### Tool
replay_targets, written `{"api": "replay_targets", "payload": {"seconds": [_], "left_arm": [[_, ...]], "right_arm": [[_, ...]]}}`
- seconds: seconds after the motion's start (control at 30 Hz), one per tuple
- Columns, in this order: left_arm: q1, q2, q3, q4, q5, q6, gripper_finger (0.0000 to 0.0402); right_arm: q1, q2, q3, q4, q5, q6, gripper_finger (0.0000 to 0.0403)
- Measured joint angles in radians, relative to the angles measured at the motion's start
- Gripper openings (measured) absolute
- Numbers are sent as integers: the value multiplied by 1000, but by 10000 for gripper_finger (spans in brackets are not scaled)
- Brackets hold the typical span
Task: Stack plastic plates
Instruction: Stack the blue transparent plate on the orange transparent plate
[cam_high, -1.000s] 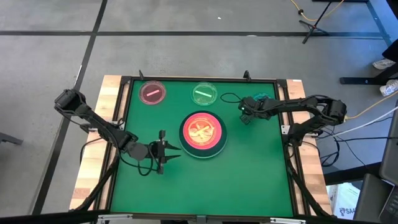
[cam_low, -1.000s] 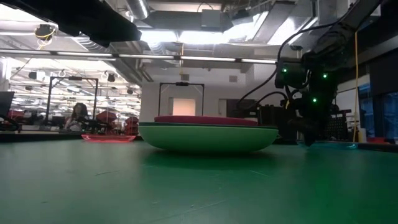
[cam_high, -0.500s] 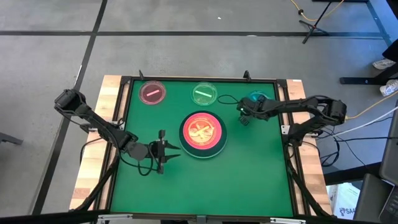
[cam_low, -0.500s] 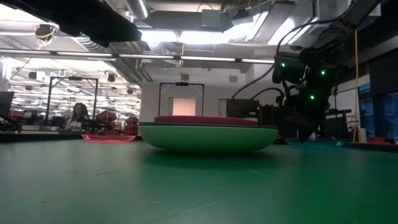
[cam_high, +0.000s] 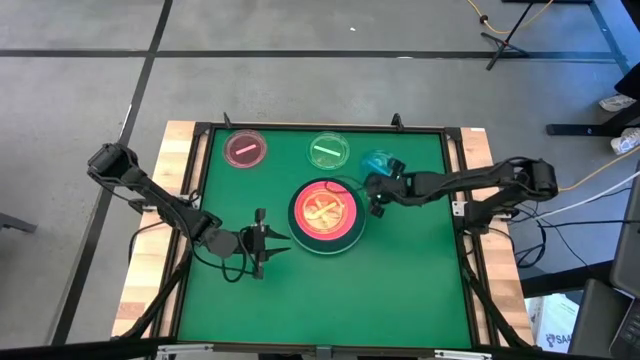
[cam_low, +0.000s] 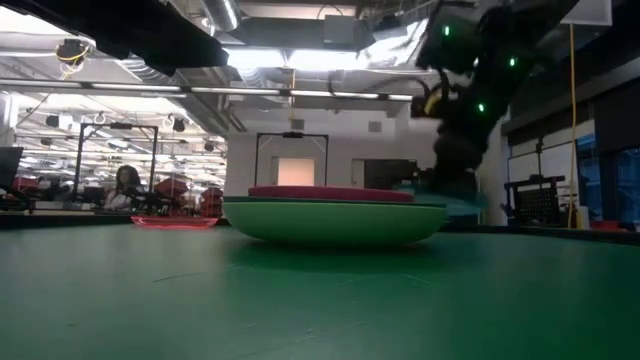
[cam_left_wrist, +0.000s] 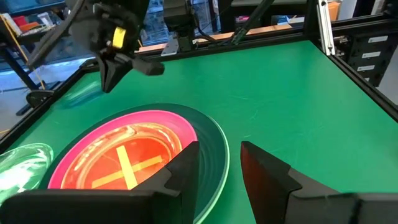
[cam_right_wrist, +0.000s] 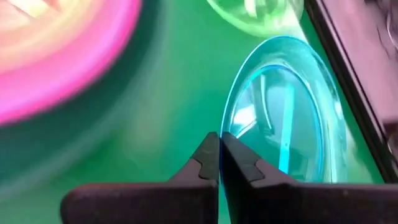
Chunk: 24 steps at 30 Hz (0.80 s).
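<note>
A stack of plastic plates (cam_high: 325, 215) stands mid-table: green plates at the bottom, a pink one on them, and an amber clear dish (cam_left_wrist: 127, 163) on top. A pink clear dish (cam_high: 245, 149) and a green clear dish (cam_high: 328, 150) rest flat near the far edge. My right gripper (cam_high: 375, 178) is just right of the stack, shut on a blue clear dish (cam_high: 378, 162). My left gripper (cam_high: 262, 243) waits open, left of the stack, well above the table. My right gripper pinches the blue dish by its rim (cam_right_wrist: 225, 127) between the two shut fingers. The dish (cam_right_wrist: 286, 106) stands out beyond the fingertips, tilted. In the low view it shows blurred (cam_low: 455, 205) at about the height of the stack's top, clear of the table.
The green mat has a dark raised frame (cam_high: 452, 180) with wooden borders outside it. A black cable (cam_high: 365, 157) hangs in a loop from my right gripper, over the stack's edge. Bare mat lies on the near half (cam_high: 330, 300).
My right gripper has moved from the far right corner toward the table's left, up to the stack, and has risen. It has stayed shut on the blue dish, which has come along with it and is lifted off the mat.
</note>
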Motion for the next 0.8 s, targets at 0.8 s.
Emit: {"api": "replay_targets", "payload": {"seconds": [0.8], "left_arm": [[0, 0, 0, 0, 1, 0, 110]], "right_arm": [[254, 67, 52, 495, -277, -238, 3]]}}
